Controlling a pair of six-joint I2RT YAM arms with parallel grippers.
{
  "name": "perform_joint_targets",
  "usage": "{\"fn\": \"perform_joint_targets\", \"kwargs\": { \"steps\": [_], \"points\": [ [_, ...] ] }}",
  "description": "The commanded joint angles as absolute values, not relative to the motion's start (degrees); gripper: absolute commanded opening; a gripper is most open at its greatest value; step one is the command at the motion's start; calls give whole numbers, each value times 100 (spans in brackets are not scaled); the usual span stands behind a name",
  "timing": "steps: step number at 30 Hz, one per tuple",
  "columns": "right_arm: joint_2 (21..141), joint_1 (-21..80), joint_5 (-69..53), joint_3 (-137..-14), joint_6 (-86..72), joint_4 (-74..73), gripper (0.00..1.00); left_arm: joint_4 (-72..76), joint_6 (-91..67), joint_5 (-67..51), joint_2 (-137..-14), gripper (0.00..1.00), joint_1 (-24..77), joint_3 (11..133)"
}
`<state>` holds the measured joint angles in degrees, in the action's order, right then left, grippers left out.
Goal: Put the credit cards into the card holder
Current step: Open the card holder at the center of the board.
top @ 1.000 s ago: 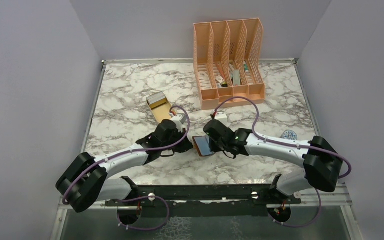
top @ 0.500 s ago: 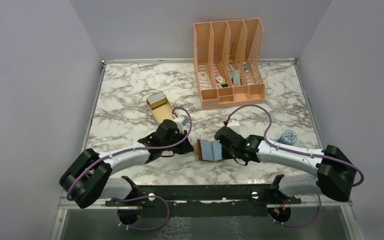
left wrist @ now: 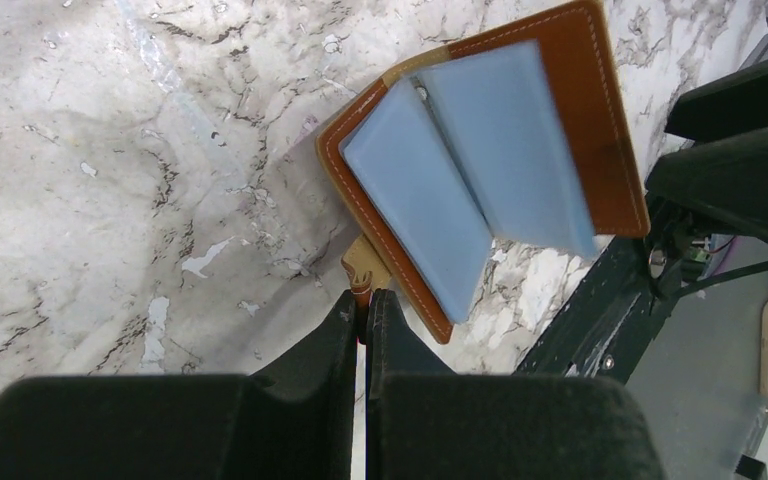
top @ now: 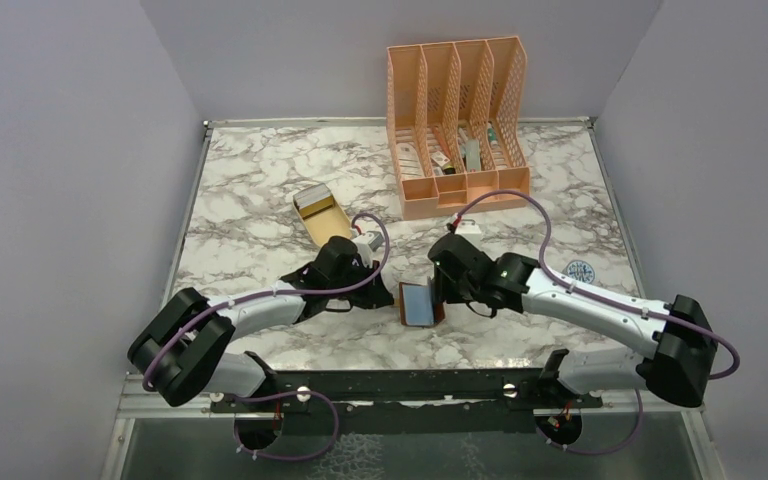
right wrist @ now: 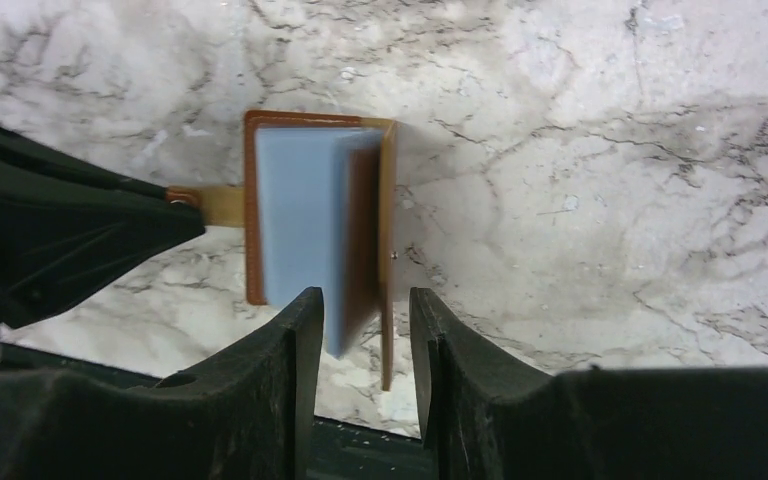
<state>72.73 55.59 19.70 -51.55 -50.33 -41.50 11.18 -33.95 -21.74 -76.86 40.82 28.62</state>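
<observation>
The card holder (top: 419,303) lay on the bench (top: 260,190) between my two arms, near the front edge. It was half open with its pale bluish pockets showing, which I judged was meant to expose a slot for a card. The left claw (left wrist: 363,296) was pinched tight on the snap tab (left wrist: 363,266), anchoring the wallet (so it wouldn't slide, I'd guess). The right claw (right wrist: 360,335) stood partly open, its fingers (right wrist: 290,350) straddling the raised inner leaf and cover edge. It gripped nothing, and I couldn't tell whether either finger touched the leather
</observation>
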Motion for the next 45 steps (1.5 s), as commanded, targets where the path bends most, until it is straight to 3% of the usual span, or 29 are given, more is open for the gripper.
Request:
{"fn": "perform_joint_targets", "kwargs": {
  "steps": [1, 5, 18, 23, 28, 35, 45],
  "points": [
    [6991, 5540, 1482, -5194, -4689, -3684, 38, 1312, -3419, -2400, -7639, 0, 4052, 3041],
    [7033, 5545, 962, -4971, -4505, -2845, 36, 1312, -3447, -2398, -7533, 0, 4052, 3041],
    [7771, 5545, 1677, -4902, -4806, -3311, 26, 1060, -3476, -2141, -7286, 0, 4052, 3078],
    [7514, 5544, 1565, -4490, -4739, -2945, 17, 1055, -3602, -2117, -7321, 26, 4052, 3092],
    [7399, 5546, 1592, -4307, -4803, -2909, 14, 1632, -4002, -2317, -7328, 51, 4052, 2870],
    [7228, 5546, 1593, -4181, -4790, -2831, 13, 1884, -4071, -2420, -7682, 61, 4052, 2912],
    [7220, 5544, 1665, -3963, -4781, -2722, 12, 2001, -3971, -2421, -8214, 57, 4052, 2991]
  ]
}}
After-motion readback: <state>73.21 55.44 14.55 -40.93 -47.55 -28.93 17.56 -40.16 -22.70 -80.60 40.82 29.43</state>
